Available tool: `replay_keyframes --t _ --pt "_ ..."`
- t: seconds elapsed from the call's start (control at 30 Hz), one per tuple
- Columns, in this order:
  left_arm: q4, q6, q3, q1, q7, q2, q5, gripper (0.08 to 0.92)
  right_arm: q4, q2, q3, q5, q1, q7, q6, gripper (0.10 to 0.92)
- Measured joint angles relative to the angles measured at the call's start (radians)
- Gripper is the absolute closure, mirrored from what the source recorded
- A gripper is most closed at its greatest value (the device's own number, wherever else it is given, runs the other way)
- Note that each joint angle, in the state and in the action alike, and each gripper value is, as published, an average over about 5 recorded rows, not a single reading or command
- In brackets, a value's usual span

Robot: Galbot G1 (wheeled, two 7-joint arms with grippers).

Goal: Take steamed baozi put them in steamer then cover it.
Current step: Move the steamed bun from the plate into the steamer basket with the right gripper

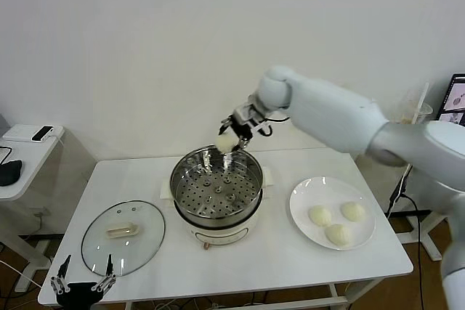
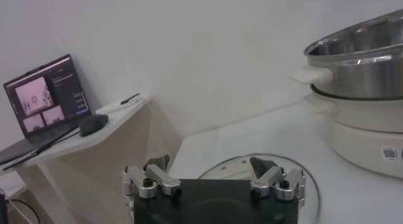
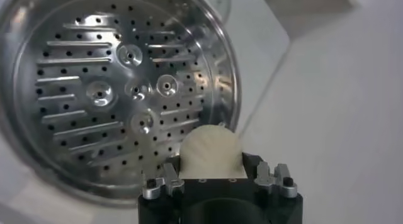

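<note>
The right pincer (image 1: pixel 234 136) grips one baozi (image 1: pixel 226 142) just above the far rim of the empty steamer (image 1: pixel 216 186) — next it must lower and release. Three buns (image 1: pixel 338 221) wait on the plate (image 1: pixel 312 192); one cover (image 1: pixel 122 237) lies on the tabletop (image 1: pixel 290 266). The left pincer (image 1: pixel 81 284) idles, open.

Plain white wall (image 1: pixel 145 49) behind white table (image 1: pixel 290 266) — side desk (image 1: pixel 29 152) at left, laptop (image 2: pixel 44 96) on it.

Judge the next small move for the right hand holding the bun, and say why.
Probably carry it a little inward and lower it. The right hand grips a baozi above the far rim of the steamer, whose perforated floor is bare; three buns wait on the plate.
</note>
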Motion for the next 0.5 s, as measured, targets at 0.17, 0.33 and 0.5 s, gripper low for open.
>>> replay_keyframes --t 0.17,0.33,0.5 --pt "-0.001 0.0 -0.008 0.007 0.0 0.002 -0.015 0.177 -0.052 0.063 -0.031 -0.08 -0.018 0.038 0.085 0.406" --pt "-0.002 0.0 -0.016 0.009 -0.001 0.002 -0.024 0.177 -0.101 0.106 -0.047 -0.165 -0.036 0.076 0.161 0.406" --pt "-0.002 0.0 -0.023 0.011 -0.002 0.001 -0.031 0.177 -0.144 0.134 -0.052 -0.241 -0.052 0.109 0.222 0.402"
